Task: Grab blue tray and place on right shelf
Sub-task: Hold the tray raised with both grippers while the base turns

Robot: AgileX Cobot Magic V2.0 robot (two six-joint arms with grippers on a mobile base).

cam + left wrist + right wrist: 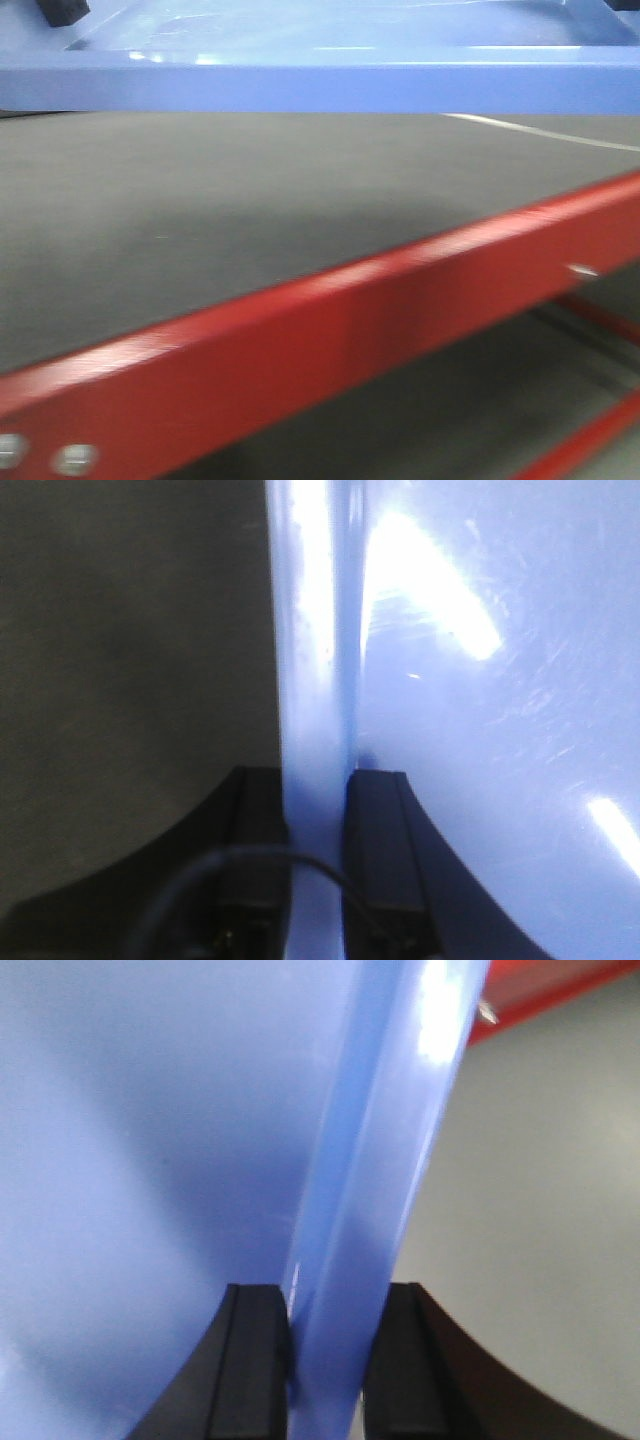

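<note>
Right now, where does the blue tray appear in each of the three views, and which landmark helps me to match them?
Front view: blue tray spans the top edge, above a grey board.
Left wrist view: it fills the right half; left hand grips its rim.
Right wrist view: it fills the left half; right hand grips its rim.
Landmark: red rail, front and right wrist views only.

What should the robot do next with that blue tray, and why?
Probably move both arms together, level: the left gripper and right gripper each pinch a rim of the blue tray, which hangs above the grey shelf board, not yet set down.
</note>
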